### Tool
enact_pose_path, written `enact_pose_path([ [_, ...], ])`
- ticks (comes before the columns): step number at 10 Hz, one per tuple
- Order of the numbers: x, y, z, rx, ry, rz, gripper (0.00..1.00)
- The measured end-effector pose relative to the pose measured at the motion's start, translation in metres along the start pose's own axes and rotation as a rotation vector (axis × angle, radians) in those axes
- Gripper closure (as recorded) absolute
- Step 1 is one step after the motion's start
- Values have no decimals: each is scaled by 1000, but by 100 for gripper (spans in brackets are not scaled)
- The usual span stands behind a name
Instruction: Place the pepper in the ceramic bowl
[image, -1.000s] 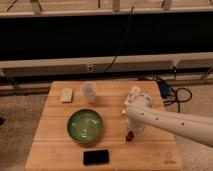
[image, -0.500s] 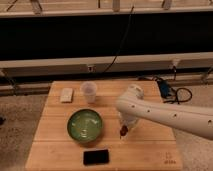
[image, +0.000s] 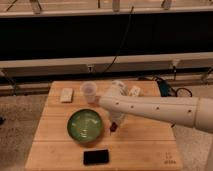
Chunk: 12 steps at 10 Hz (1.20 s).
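A wooden table (image: 145, 145) holds a green bowl (image: 85, 125) left of centre. A white robot arm (image: 160, 107) reaches in from the right, and its gripper (image: 113, 126) hangs just beside the bowl's right rim, closed on a small dark red pepper (image: 112, 131) held above the tabletop, not over the bowl. Behind the bowl stands a clear cup (image: 88, 92). A pale block (image: 66, 94) lies behind and left of the bowl. A black phone (image: 96, 156) lies in front of the bowl.

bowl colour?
Glossy green ceramic bowl, camera view; the gripper, shut on the pepper, is at its right rim.
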<state>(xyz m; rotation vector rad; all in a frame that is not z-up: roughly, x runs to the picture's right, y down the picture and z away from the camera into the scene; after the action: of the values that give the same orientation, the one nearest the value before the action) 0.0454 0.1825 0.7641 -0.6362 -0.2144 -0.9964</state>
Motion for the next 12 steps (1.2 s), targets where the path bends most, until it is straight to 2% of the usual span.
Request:
enact_pose_path([
  [6,-23,-56,-8,11,33,-87,100],
  [10,-20,-59,-6,9,41,-103,100],
  [12,-26,-69,-6,9,42,-116,100],
])
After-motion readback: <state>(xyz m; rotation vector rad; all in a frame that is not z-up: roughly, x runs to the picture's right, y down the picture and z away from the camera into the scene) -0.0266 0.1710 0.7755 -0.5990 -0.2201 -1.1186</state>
